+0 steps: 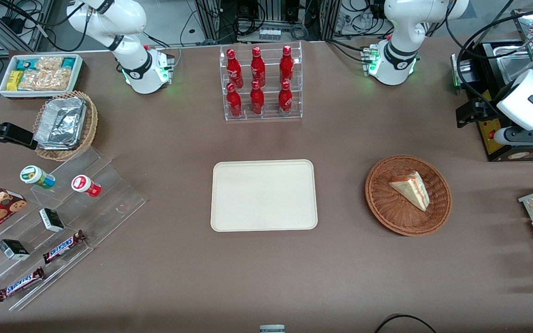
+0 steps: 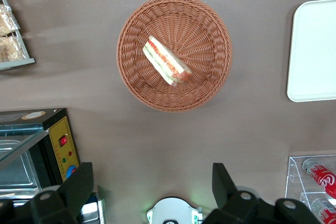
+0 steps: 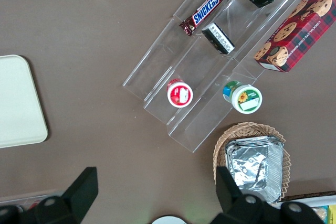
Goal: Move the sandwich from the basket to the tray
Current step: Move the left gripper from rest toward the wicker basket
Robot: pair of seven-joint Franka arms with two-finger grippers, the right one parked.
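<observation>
Reading the front view from its left edge across, past the snack display you meet the flat cream-coloured rectangular tray (image 1: 263,194), bare at table centre. Next comes the round reddish-brown woven wicker basket (image 1: 408,194) at the tray's three o'clock, well apart from it. In that basket lies the small triangular clear-wrapped wedge sandwich (image 1: 411,188), resting against the weave just off centre. Its long axis runs from ten o'clock to four o'clock in the front view. Last, toward the working arm's end, your two-finger gripper (image 2: 152,182) hangs high above the table, farther from the front camera than the basket. Its fingers are spread wide and hold nothing. You will probably need to bring it down toward the front camera and turn the wrist so the fingers close across that diagonal
</observation>
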